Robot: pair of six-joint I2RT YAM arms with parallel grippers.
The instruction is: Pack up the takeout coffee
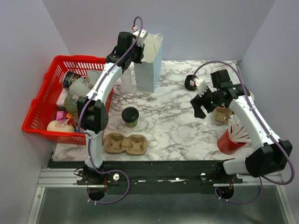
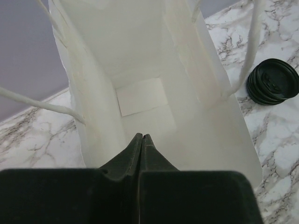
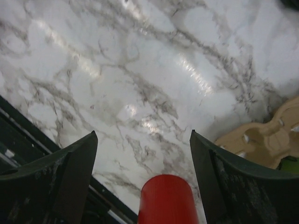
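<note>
1. Open marble table (image 1: 177,130) lies mid-frame. The takeout coffee (image 1: 130,116) stands there, lid on, just above the cardboard cup carrier (image 1: 125,143) at the lower edge.
2. The red basket (image 1: 79,59), far left, is heaped with packets.
3. Only my left wrist view sees inside the white paper bag (image 1: 148,74), upper centre, where a flat slip (image 2: 141,95) lies on its floor.
4. The left gripper (image 2: 141,138) is clenched at the bag's rim; whether it pinches paper, I cannot tell. The right gripper (image 3: 144,135) is released, spread wide.

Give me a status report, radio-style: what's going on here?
Left gripper shut at white bag rim. Right gripper open, empty. Coffee cup lidded, on table, untouched. Nothing blocking it.
</note>
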